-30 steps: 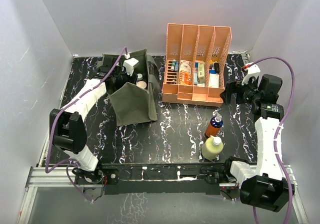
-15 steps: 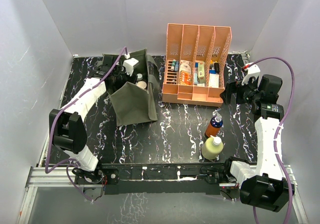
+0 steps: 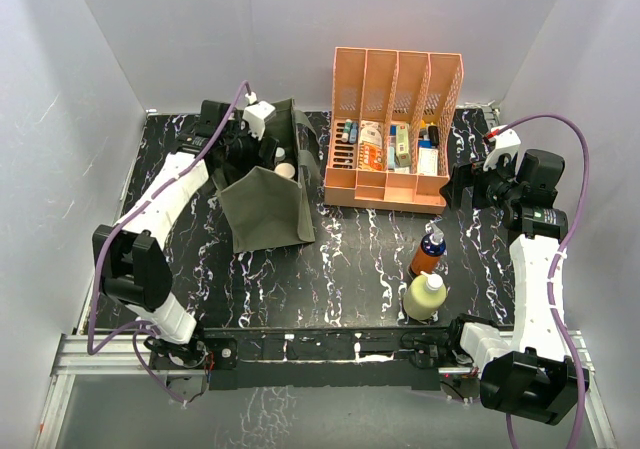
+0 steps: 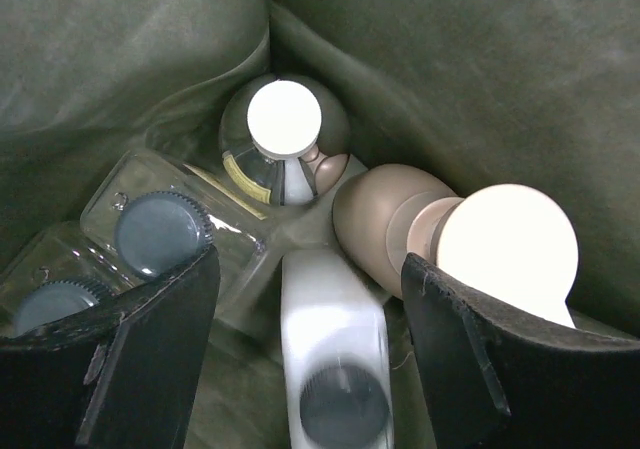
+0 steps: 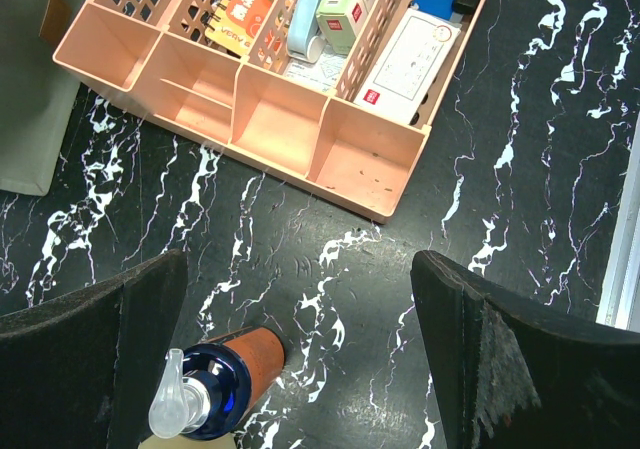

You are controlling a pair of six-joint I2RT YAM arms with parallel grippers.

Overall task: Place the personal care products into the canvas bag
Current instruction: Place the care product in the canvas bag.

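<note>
The desk (image 3: 340, 269) is a black top veined with white like marble, closed in on three sides by plain pale walls (image 3: 200, 29), with a metal rail (image 3: 330, 354) across the bottom of the top view where both arms are bolted. At upper left of the desk stands the olive canvas bag (image 3: 265, 209), mouth open. The left tool (image 3: 266, 141) reaches down into it from above. From the left wrist, its fingers (image 4: 150, 349) stand apart and grip nothing. Below them, on the fabric floor of the bag, lie a white grey-capped bottle (image 4: 330, 339), a beige bottle (image 4: 385, 219) with a glaring pale cap, two clear glass bottles with dark caps (image 4: 160, 231), and a rounded bottle (image 4: 285, 134) too washed out by glare to tell more. At upper centre sits a peach slotted file organiser (image 3: 385, 197) holding small boxes and tubes. Below it, at lower centre right of the desk, the small orange-blue bottle (image 3: 428, 252) stands upright, and the pale yellow bottle (image 3: 424, 296) stands just beside it toward the rail. The right tool (image 3: 455, 184) hangs at the right of the organiser, spread wide and empty.
</note>
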